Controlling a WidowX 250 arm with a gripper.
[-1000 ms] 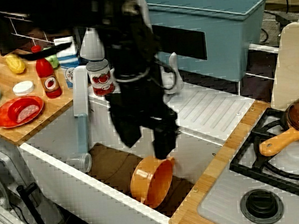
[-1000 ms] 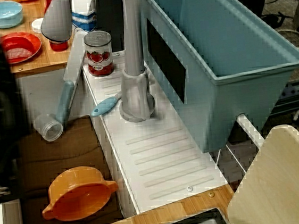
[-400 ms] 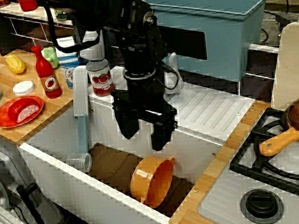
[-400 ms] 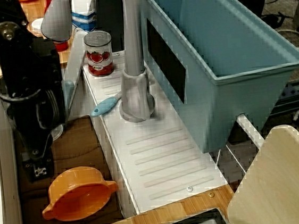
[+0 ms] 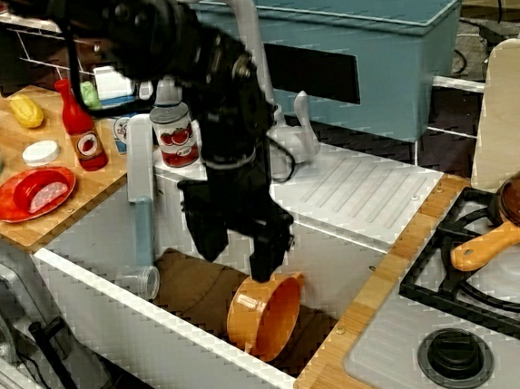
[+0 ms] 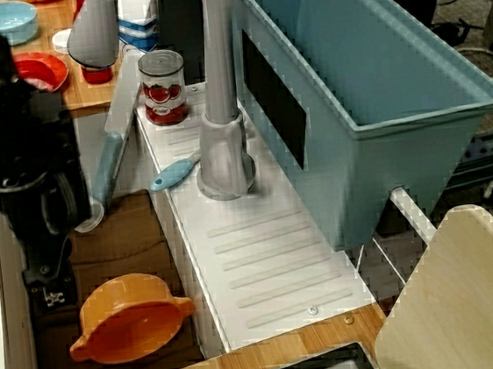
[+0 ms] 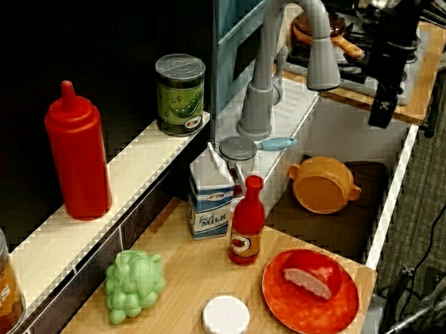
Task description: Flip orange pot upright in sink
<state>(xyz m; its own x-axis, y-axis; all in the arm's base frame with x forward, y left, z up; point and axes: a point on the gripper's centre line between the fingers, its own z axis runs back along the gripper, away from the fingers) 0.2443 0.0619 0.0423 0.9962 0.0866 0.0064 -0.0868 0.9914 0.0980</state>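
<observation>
A smooth, matt plastic finish is noted on the small round orange pot (image 6: pixel 130 321). The white-walled sink (image 6: pixel 139 249) is lined with a dull dark brown bottom. Light wood grain is seen on the counter (image 7: pixel 186 289). The grey gooseneck faucet (image 7: pixel 276 44) appears matt.

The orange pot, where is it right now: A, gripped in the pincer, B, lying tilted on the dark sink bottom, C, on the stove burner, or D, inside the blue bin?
B: the orange pot lies tilted on the sink floor, with the pincer apart from it.
</observation>
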